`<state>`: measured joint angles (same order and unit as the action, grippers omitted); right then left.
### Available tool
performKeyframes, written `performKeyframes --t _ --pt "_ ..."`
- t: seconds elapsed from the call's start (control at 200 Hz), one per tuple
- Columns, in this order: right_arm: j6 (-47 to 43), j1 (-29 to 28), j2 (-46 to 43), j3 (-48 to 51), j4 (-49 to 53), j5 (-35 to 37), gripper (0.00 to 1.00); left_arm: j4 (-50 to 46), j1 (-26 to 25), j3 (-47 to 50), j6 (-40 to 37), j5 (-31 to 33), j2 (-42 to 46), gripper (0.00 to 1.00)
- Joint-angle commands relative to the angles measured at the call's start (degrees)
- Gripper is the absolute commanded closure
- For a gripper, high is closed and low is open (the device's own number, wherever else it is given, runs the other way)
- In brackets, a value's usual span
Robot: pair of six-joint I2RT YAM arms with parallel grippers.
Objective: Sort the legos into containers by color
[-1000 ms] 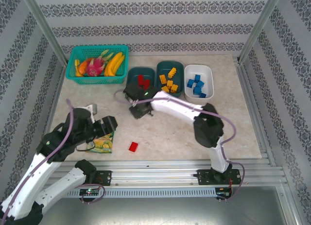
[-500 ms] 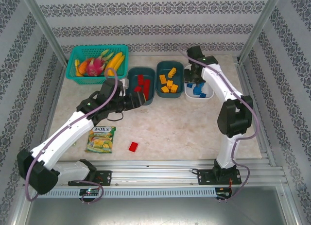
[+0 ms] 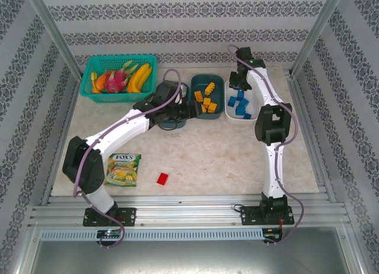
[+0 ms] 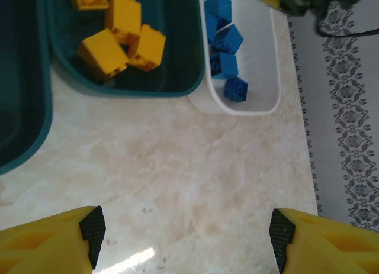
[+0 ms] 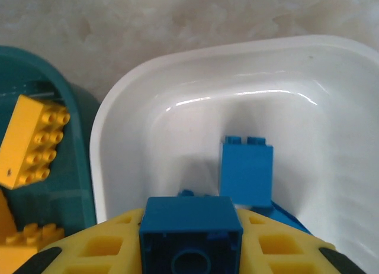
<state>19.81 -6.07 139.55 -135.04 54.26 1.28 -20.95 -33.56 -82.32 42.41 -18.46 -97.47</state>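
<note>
Now left fingers (image 4: 53,241) have neared the middle tub (image 4: 180,55)

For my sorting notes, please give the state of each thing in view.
left hand, open, empty
right hand, shut on blue brick
white tub, holds blue bricks
middle tub, holds yellow bricks
red brick, loose on table

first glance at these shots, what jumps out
The right gripper is shut on a blue brick, holding it over the white tub at the far right of the table. One red brick lies alone near the front edge, beside a green-yellow snack packet. A bright teal fruit basket sits in the far left corner.
</note>
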Motion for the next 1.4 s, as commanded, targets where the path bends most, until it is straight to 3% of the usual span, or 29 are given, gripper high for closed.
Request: performKeyframes --t 0.0,0.16,0.42,0.56,0.744,0.904,1.099,1.254,1.394 --pt "2.60 0.62 4.16 -5.10 2.45 -3.65 0.73 2.05 -0.53 -4.92 -1.19 -1.56 -2.45 0.24" --pt "4.85 0.67 8.00 -8.21 3.83 -3.43 0.72 1.55 -0.54 -9.82 -1.33 -2.92 -7.32 0.24" --pt "6.88 0.97 8.91 -8.31 4.07 -4.24 0.53 0.52 -0.54 -15.86 -1.87 -4.86 -12.19 0.24" --pt "6.78 0.49 6.43 -7.96 3.86 -4.35 0.45 -0.14 -0.55 -16.72 -2.20 -5.30 -11.76 0.24" --pt "6.03 -1.19 -1.20 -4.40 2.18 -3.19 0.43 -1.08 -0.50 -16.14 -2.94 -4.62 -8.54 0.24" --pt "6.04 -3.90 -12.30 7.92 -2.44 -1.98 0.44 -2.63 -0.36 -14.88 -3.97 -4.06 -3.66 0.24" --pt "6.77 -10.61 -29.84 33.98 -14.44 -3.94 0.44 -5.63 -0.28 -9.02 -5.53 -2.36 6.76 0.24" --pt "5.34 -21.35 -41.04 53.00 -22.58 -7.61 0.40 -10.45 -0.28 0.65 -6.64 0.77 19.16 0.24" --pt "6.33 -32.76 -44.85 62.45 -23.42 -7.36 0.33 -17.94 -0.28 9.59 -6.78 5.13 30.60 0.24"
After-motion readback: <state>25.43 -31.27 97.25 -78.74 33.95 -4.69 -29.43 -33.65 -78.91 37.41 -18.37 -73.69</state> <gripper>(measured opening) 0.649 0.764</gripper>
